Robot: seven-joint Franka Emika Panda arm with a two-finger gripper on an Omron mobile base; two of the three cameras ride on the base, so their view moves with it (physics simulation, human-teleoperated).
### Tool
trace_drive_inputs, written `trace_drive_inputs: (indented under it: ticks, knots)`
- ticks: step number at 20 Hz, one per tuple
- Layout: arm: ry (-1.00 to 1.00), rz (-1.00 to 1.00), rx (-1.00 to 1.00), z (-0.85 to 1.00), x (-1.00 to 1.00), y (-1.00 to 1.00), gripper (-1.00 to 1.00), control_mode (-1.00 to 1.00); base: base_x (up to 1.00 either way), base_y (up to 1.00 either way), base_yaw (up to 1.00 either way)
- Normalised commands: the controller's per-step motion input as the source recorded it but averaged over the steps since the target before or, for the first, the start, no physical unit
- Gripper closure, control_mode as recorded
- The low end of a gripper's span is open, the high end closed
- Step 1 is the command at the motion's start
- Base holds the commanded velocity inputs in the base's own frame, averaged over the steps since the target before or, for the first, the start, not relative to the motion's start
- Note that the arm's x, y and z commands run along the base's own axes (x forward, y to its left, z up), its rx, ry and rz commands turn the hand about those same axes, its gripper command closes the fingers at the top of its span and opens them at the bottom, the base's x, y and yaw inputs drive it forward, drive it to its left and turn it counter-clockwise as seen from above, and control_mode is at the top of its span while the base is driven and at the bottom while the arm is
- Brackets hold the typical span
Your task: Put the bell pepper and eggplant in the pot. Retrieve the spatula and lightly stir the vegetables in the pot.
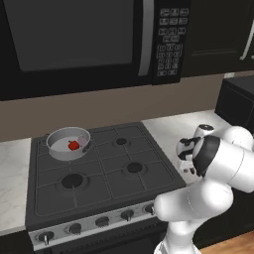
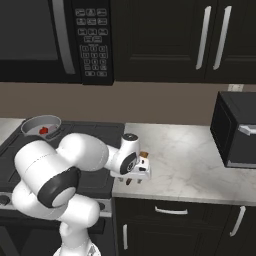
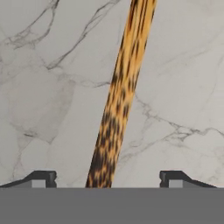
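Observation:
The pot [image 1: 52, 144] stands on the stove's rear left burner, and the red bell pepper [image 1: 73, 145] lies inside it. From the right base view the pot [image 2: 30, 121] and the bell pepper [image 2: 43, 130] sit at the far left. The eggplant is out of view. The orange-brown spatula [image 3: 120, 96] lies flat on the marble counter, its handle running between my fingers. My gripper [image 3: 107, 177] hangs low over it, open, with both fingertips clear of the wood. Seen from the right base, my gripper [image 2: 134, 180] points down at the counter's front edge, just right of the stove, with a bit of the spatula [image 2: 144, 155] beside it.
The black gas stove [image 1: 114, 168] has knobs along its front. A microwave [image 1: 74, 34] hangs above it. A dark countertop oven [image 2: 237, 130] stands at the right end of the marble counter [image 2: 185, 150], with dark cabinets above and below.

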Motion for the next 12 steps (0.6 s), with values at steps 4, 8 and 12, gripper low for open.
trace_drive_inputs:
  ticks: [4,8,12]
  knots:
    - [0.03,0.0,0.0,-0.14,0.0,0.0,1.0,-1.0,0.0,0.0,0.0]
    - [0.05,0.0,0.0,-0.05,-0.01,0.0,1.0,-1.0,0.0,0.0,0.0]
    - [0.0,0.0,0.0,0.0,-0.15,0.0,1.0,-1.0,0.0,0.0,0.0]
